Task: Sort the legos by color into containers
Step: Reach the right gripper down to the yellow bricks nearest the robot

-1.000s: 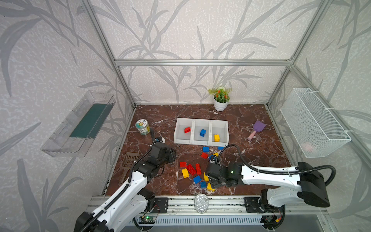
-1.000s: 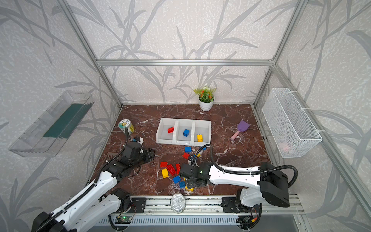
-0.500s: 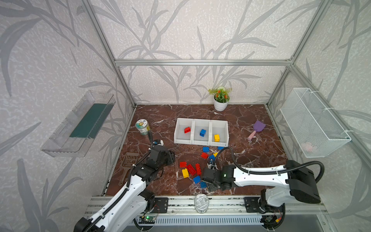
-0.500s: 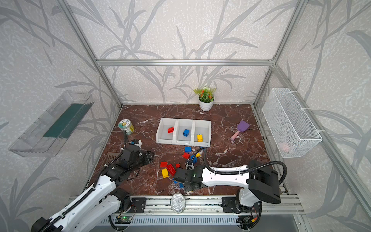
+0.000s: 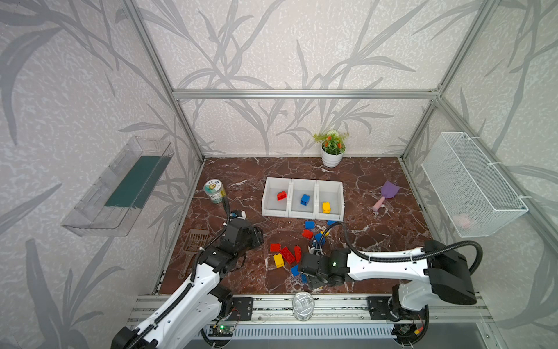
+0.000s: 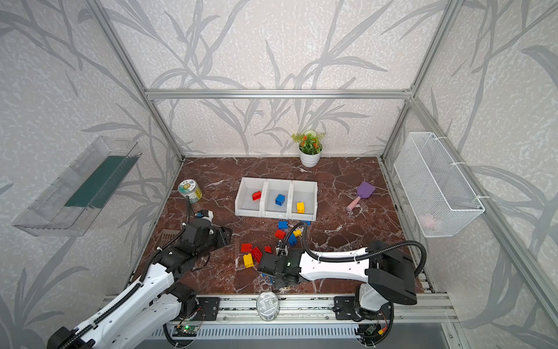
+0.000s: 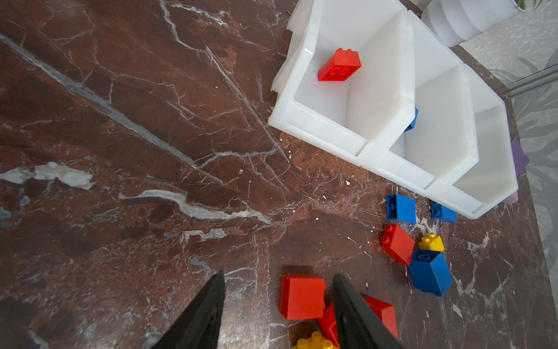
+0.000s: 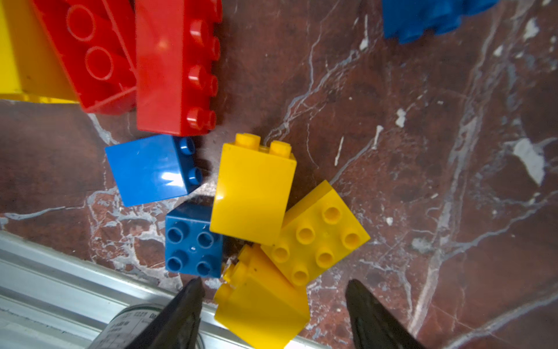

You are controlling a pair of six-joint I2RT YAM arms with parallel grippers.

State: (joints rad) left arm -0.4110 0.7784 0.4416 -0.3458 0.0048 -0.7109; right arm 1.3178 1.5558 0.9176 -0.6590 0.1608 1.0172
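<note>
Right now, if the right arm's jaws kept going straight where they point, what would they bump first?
Most likely the yellow lego on its side: in the right wrist view it sits between the right gripper's open jaws, nearest their tips. How far off it is, I can't tell.

Potted plant (image 5: 331, 151), purple scoop (image 5: 389, 191), tin (image 5: 213, 191), wire basket (image 5: 447, 169), pink lump (image 5: 463, 221), perhaps cloth

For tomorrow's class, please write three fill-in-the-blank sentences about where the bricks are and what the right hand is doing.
Of the three joined white plastic bins, the one holding a blue studded plastic brick is the ___ one. In both top views, the leftmost bin holds one small brick coloured ___. The open right hand hovers right above a chunky brick coloured ___.
Missing words: middle; red; yellow.
</note>
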